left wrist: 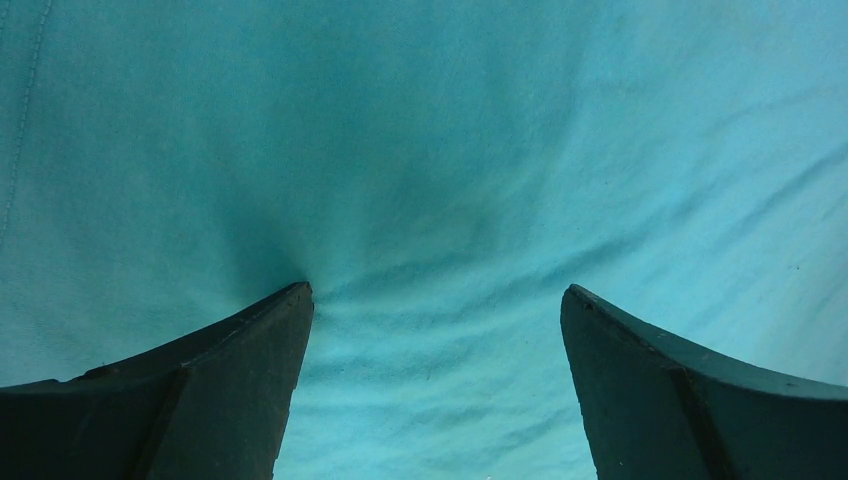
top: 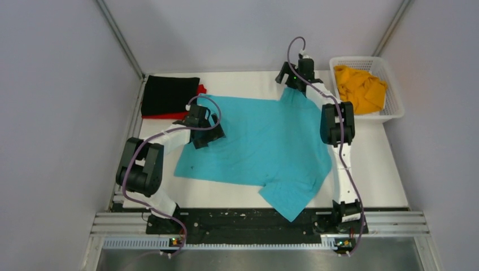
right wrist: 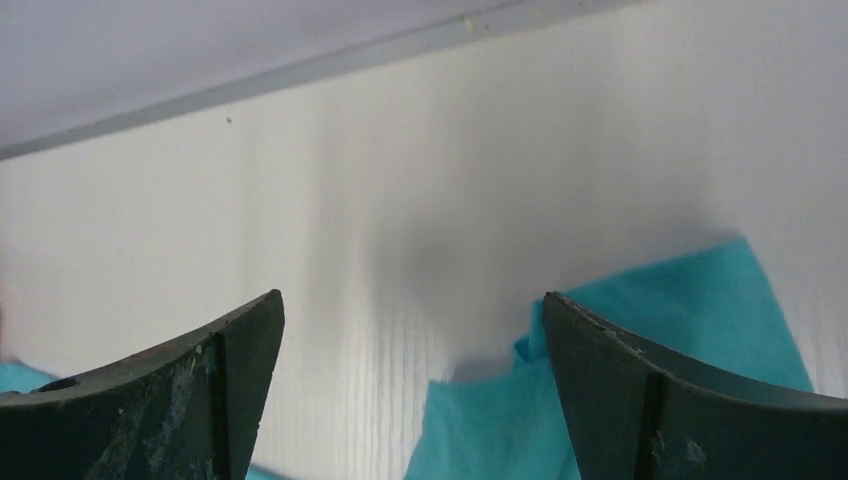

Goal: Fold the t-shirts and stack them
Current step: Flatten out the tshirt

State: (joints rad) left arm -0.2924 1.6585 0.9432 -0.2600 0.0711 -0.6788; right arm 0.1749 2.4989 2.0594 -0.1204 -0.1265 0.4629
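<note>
- Bench [top: 390, 169]: carries every item below; both arm bases stand at its near edge.
- Spread shirt [top: 265, 144]: flat on the middle of the bench. One sleeve points to the far side; the other reaches past the near edge, between the arm bases.
- Folded shirt [top: 168, 95]: far left corner, just beside the spread shirt, on top of another shirt.
- Lower shirt [top: 201, 89]: under the folded shirt, showing at its right and near sides.
- Basket [top: 395, 110]: far right corner, right of the spread shirt.
- Fourth shirt [top: 361, 87]: inside the basket.
- Left fingers [left wrist: 200, 400]: on the spread shirt's left part.
- Right fingers [right wrist: 150, 400]: over the bench at the far sleeve.
</note>
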